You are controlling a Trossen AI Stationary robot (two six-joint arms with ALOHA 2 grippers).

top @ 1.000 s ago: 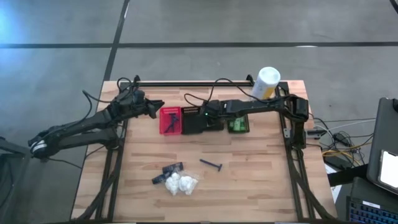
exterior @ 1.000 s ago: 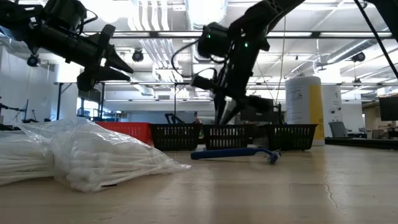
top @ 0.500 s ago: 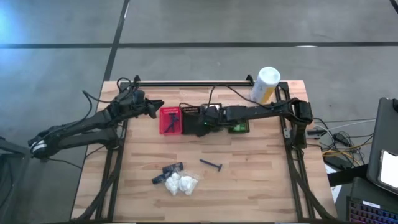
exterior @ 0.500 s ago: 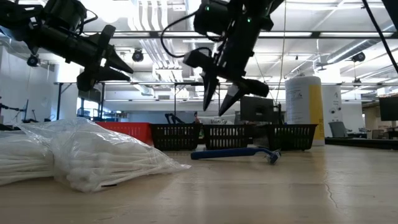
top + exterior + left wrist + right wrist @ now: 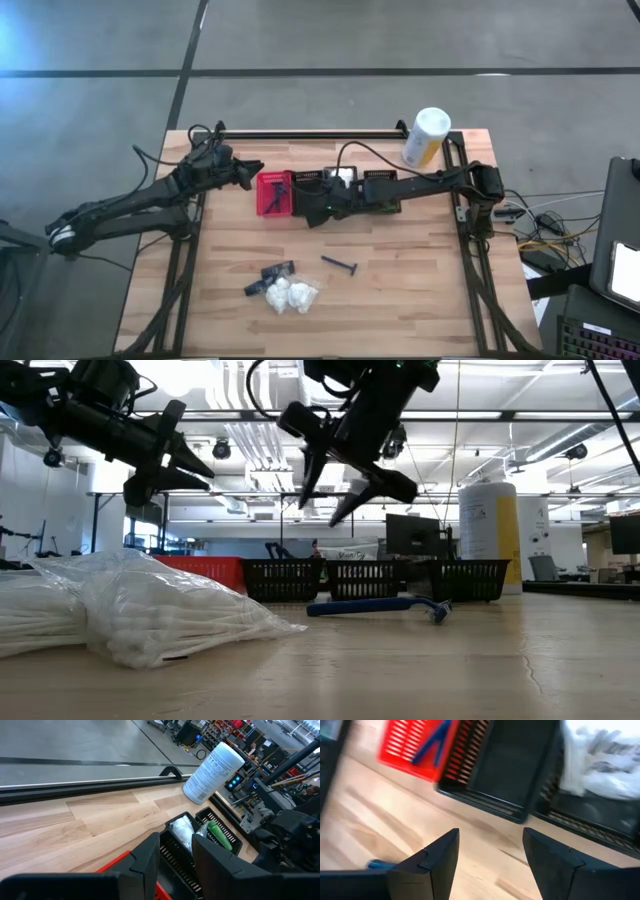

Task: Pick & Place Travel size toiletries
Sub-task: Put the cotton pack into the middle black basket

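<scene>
On the table lie a bag of white plastic-wrapped bundles, a slim blue razor and a dark piece. A row of mesh baskets stands farther back. The red basket holds a blue stick, one black basket looks empty, another holds a white bundle, and the last holds green packets. My right gripper hangs open above the table, just near-side of the baskets. My left gripper waits open, raised beside the red basket.
A tall white-and-yellow canister stands at the far right corner. A black rail runs along the far edge. The right arm stretches over the baskets. Bare wood lies toward the near right.
My right gripper has risen from among the black baskets and moved toward the table's left and near edge, tipping from pointing down to slanting. The left arm and the loose items have stayed where they were.
</scene>
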